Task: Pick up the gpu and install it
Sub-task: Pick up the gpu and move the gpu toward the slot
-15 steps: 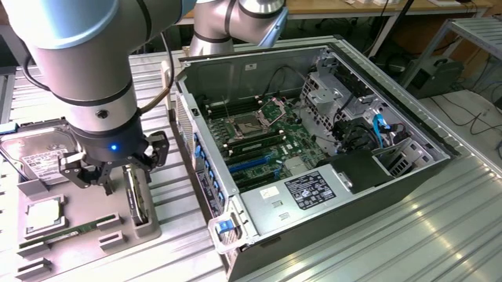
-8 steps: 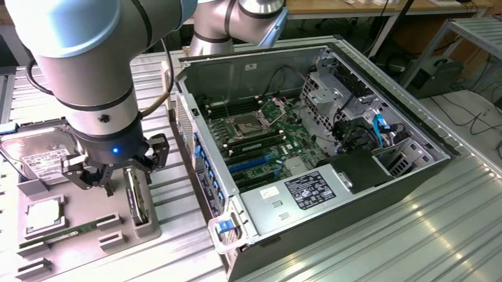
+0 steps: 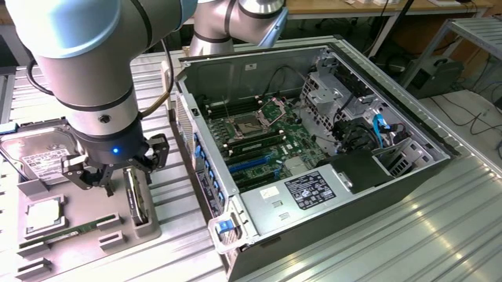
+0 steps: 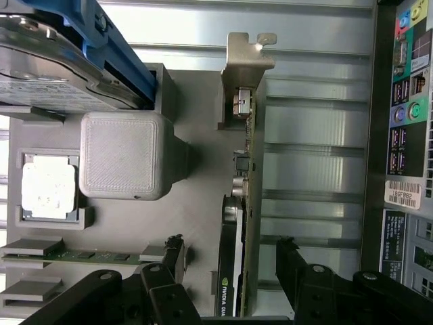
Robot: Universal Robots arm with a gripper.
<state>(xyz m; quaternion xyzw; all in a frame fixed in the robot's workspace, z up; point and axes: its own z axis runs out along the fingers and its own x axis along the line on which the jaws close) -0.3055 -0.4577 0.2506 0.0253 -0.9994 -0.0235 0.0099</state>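
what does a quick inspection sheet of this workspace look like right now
surface: ribbed metal table, grey parts tray on it
job's things: graphics card standing on edge in the tray; open computer case beside the tray
clutter: hard drive, processor chip, memory stick in the tray
tool: open, one finger each side of the graphics card, not touching it
cables: blue and black cables inside the case
surroundings: workbenches behind, cords on the floor

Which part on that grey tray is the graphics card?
To the exterior view's left of the open computer case lies a grey tray. On its side nearest the case, under the open gripper, the gpu stands on edge. Like the hard drive and memory stick, it is upright, but with a silver bracket.
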